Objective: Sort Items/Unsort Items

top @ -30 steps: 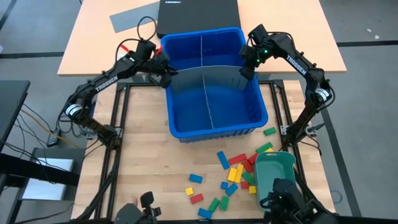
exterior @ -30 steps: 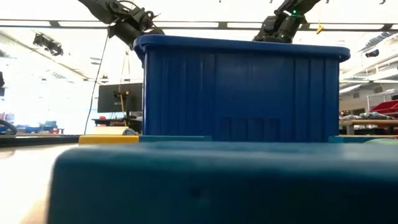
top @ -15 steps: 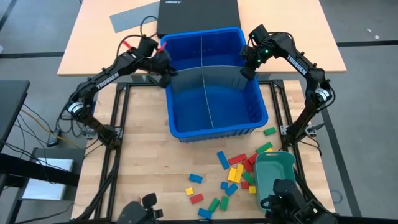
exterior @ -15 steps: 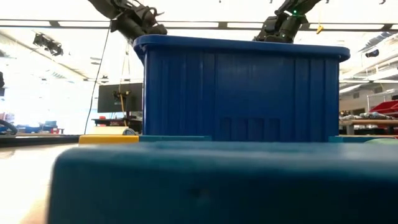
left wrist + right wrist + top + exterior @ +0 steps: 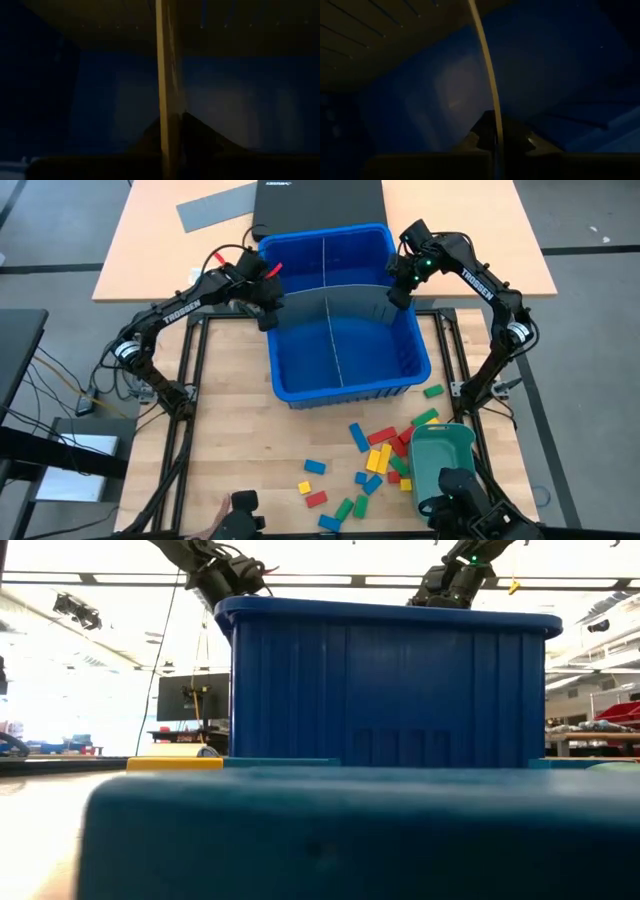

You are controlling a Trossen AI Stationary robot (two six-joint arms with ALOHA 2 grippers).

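Now the right end effector (image 5: 398, 292) sits pressed together on the right end of the grey divider (image 5: 330, 302) inside the blue bin (image 5: 345, 385); its wrist view shows the sheet's edge (image 5: 490, 90) running straight between its fingers, where a second ago they were looser. The left end effector (image 5: 268, 298) has come down a little at the divider's left end, and its wrist view shows the sheet (image 5: 167, 100) between its fingers (image 5: 200, 135); whether it pinches yet I cannot tell. The divider bows slightly between the two. The blocks (image 5: 375, 455) lie scattered on the counter (image 5: 230, 440) in front of the bin, some against the teal tray (image 5: 445, 455). Likely both arms are seating or lifting the divider, so sorting proper has not begun.
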